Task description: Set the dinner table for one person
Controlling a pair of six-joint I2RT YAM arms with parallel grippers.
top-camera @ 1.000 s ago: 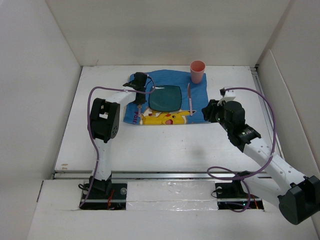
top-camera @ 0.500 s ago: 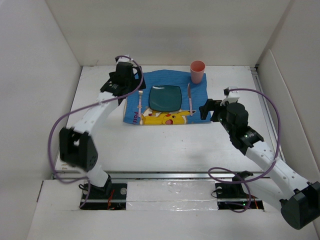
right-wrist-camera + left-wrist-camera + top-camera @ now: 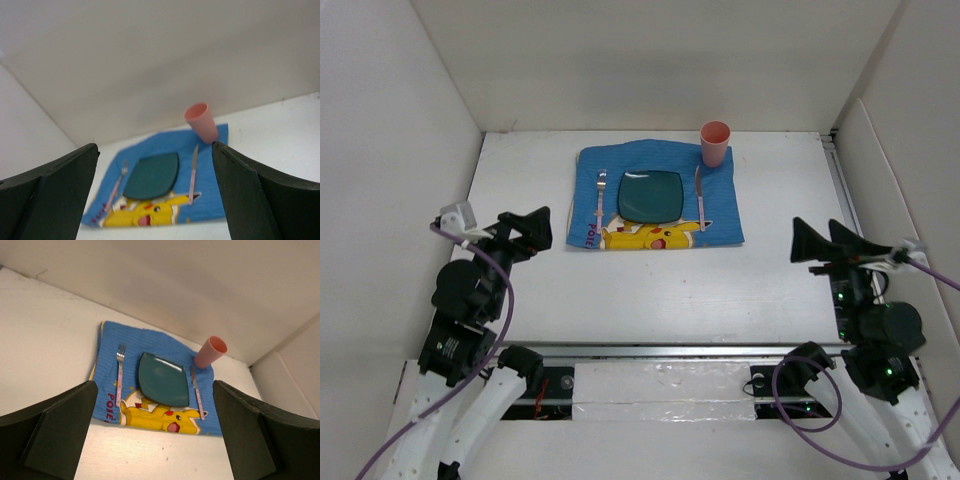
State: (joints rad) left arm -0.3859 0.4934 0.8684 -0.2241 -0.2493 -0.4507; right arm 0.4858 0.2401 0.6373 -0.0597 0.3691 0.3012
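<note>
Only one piece of writing can be read: red capital letters that appear to spell "POKÉ", printed near the front left corner of the blue placemat (image 3: 107, 352) on the dinner table (image 3: 45, 340), beside its yellow cartoon figure (image 3: 160, 416). In the top view the same letters are too small to read.

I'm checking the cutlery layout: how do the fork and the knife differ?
The fork lies left of the green plate; the knife lies right of it, nearer the pink cup. The fork's far end has tines; the knife's is a narrow blade. Both have pinkish handles and lie flat on the blue placemat, roughly parallel.
</note>
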